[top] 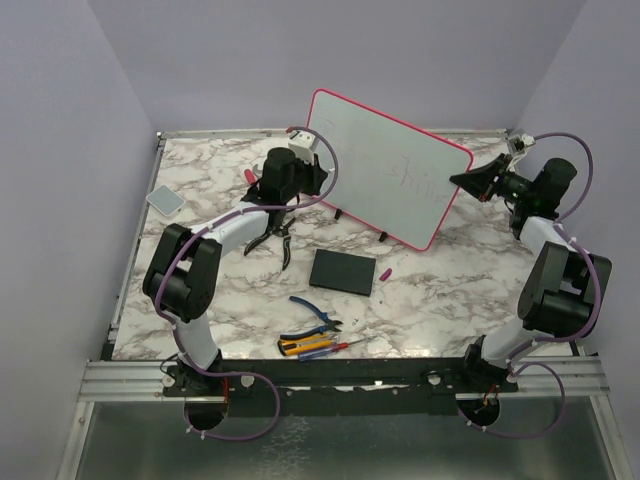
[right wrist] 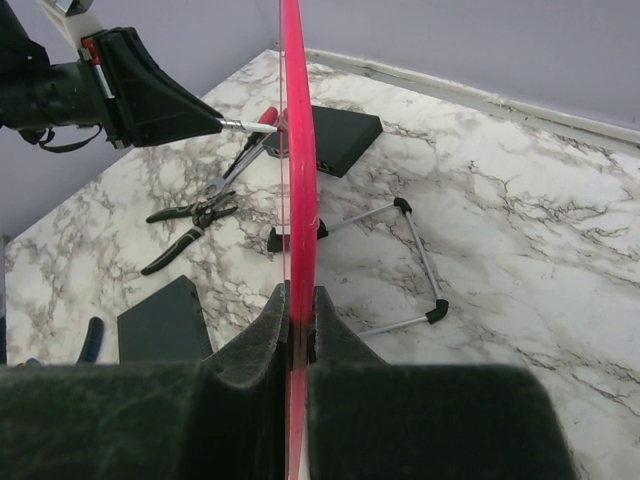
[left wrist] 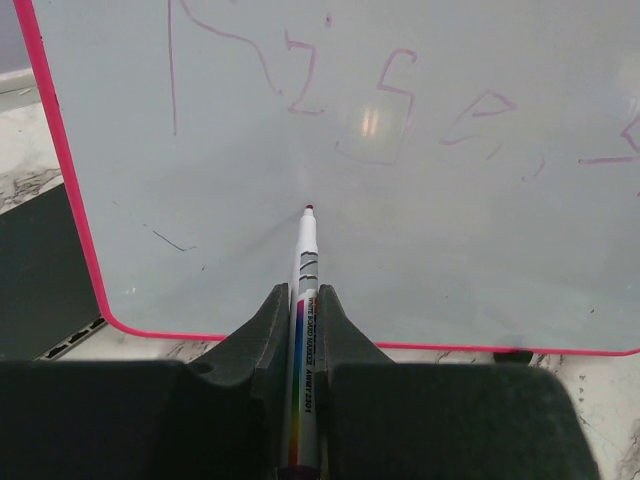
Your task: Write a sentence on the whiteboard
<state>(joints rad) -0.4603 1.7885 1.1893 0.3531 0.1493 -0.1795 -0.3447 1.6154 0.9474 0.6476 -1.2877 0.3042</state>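
Observation:
The whiteboard (top: 390,175) stands tilted on its stand at the back middle of the table, pink frame all round. Faint pinkish lettering of the sentence (left wrist: 300,85) runs across its upper part. My left gripper (left wrist: 303,292) is shut on a white marker (left wrist: 307,250). The marker's red tip points at the bare board surface (left wrist: 450,250) below the lettering; I cannot tell whether it touches. In the top view the left gripper (top: 322,168) is at the board's left side. My right gripper (right wrist: 298,295) is shut on the board's pink right edge (right wrist: 297,150).
A flat black slab (top: 343,271) lies in front of the board, with a small pink cap (top: 386,272) beside it. Black pliers (top: 272,235) lie under the left arm. Blue-handled pliers (top: 315,312) and screwdrivers (top: 315,345) lie near the front. A grey pad (top: 165,199) sits far left.

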